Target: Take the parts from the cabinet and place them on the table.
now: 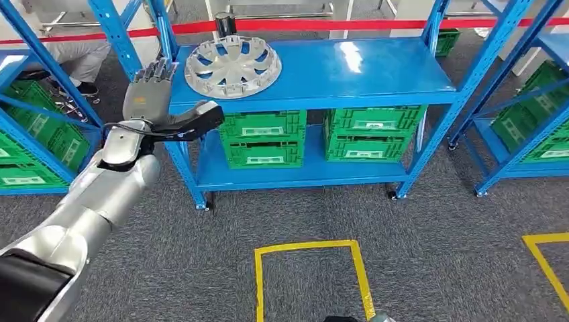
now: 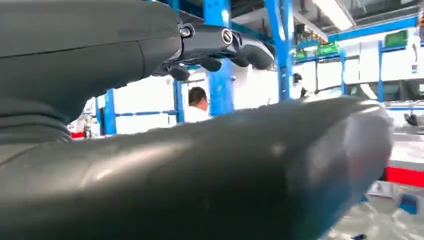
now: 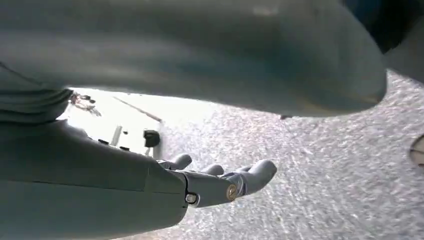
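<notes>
A silver wheel cover [image 1: 231, 66] lies flat on the top shelf of the blue cabinet [image 1: 376, 74], at its left end. My left hand [image 1: 161, 100] is raised just left of the shelf's front corner, fingers straight and spread, thumb stretched toward the shelf edge, holding nothing. It stands apart from the wheel cover. In the left wrist view the thick thumb [image 2: 225, 165] and dark fingers [image 2: 220, 45] are spread wide with nothing between them. My right hand [image 3: 215, 182] hangs over the grey carpet with fingers slightly curled and apart, empty.
Green crates [image 1: 263, 137] fill the cabinet's lower shelf. A dark cylinder [image 1: 225, 24] stands behind the wheel cover. More blue racks with green crates stand at left [image 1: 33, 134] and right [image 1: 537, 121]. Yellow floor tape [image 1: 308, 268] marks the carpet. A person [image 1: 80, 57] sits at the far left.
</notes>
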`<action>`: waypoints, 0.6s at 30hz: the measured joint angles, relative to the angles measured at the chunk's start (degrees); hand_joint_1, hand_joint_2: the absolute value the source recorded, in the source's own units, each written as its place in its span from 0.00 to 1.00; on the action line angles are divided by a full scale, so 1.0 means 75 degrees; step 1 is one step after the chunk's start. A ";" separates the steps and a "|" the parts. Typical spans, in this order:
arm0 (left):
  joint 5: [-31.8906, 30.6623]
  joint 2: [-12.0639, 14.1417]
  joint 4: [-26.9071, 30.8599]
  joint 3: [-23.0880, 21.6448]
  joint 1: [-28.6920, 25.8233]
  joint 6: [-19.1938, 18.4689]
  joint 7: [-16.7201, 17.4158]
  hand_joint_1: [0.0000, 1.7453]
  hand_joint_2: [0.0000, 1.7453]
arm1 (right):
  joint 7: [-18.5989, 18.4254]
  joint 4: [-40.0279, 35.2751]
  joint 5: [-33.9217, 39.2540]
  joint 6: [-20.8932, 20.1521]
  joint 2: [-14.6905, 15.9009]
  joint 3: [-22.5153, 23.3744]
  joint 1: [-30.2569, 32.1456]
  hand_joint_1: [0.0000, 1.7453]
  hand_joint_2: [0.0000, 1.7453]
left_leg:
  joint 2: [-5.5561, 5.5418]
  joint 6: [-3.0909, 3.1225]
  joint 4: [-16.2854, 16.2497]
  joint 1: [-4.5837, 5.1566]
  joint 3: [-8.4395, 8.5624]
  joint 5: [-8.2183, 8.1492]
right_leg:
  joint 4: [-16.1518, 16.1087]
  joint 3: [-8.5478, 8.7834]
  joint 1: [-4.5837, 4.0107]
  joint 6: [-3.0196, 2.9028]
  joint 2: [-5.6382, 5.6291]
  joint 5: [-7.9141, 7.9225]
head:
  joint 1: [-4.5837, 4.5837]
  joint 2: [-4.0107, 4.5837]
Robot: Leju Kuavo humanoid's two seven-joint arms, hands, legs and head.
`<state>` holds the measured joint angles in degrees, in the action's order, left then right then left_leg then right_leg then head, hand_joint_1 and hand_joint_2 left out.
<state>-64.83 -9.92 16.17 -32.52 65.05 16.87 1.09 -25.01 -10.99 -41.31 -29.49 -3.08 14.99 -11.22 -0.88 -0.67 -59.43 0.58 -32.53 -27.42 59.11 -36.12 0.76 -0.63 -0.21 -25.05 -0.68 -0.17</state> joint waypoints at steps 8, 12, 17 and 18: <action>-0.0090 0.0032 -0.0035 -0.0044 -0.0082 -0.0081 0.0093 0.00 0.00 | 0.0003 0.0000 -0.0029 0.0003 -0.0006 0.0000 0.0004 0.00 0.00 | 0.0074 -0.0139 -0.1794 -0.0105 -0.1448 -0.0263 | -0.0041 0.0446 0.0037 -0.0123 -0.0024 -0.0316 | -0.0029 0.0000; -0.0146 0.0067 -0.0046 -0.0084 -0.0024 -0.0125 0.0114 0.00 0.00 | 0.0009 0.0000 -0.0035 0.0006 -0.0009 0.0000 -0.0017 0.00 0.00 | 0.0086 -0.0033 0.0121 -0.0032 -0.0765 0.0485 | -0.0029 0.0677 0.0007 0.0016 -0.0043 -0.0535 | -0.0035 0.0000; -0.0161 0.0047 -0.0017 -0.0137 -0.0008 -0.0163 0.0145 0.00 0.00 | 0.0009 0.0000 -0.0047 0.0012 -0.0009 0.0000 -0.0029 0.00 0.00 | 0.0078 0.0250 0.0219 -0.0072 -0.0432 0.0588 | 0.0213 0.0722 0.0030 0.0207 -0.0004 -0.0645 | -0.0026 0.0000; -0.0163 0.0029 -0.0020 -0.0140 0.0024 -0.0166 0.0154 0.00 0.00 | 0.0021 0.0000 -0.0047 0.0012 -0.0012 0.0000 -0.0043 0.00 0.00 | 0.0076 0.0300 0.0218 -0.0073 -0.0405 0.0555 | 0.0669 0.0440 0.0027 0.0236 -0.0003 -0.0755 | -0.0009 0.0000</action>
<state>-66.05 -9.70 16.02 -33.57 65.23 15.63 2.25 -24.85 -10.99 -41.66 -29.40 -3.17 14.99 -11.55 -0.31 1.58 -57.80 0.03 -35.56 -23.26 64.12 -32.81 0.97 1.14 -0.23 -30.72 -0.74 -0.17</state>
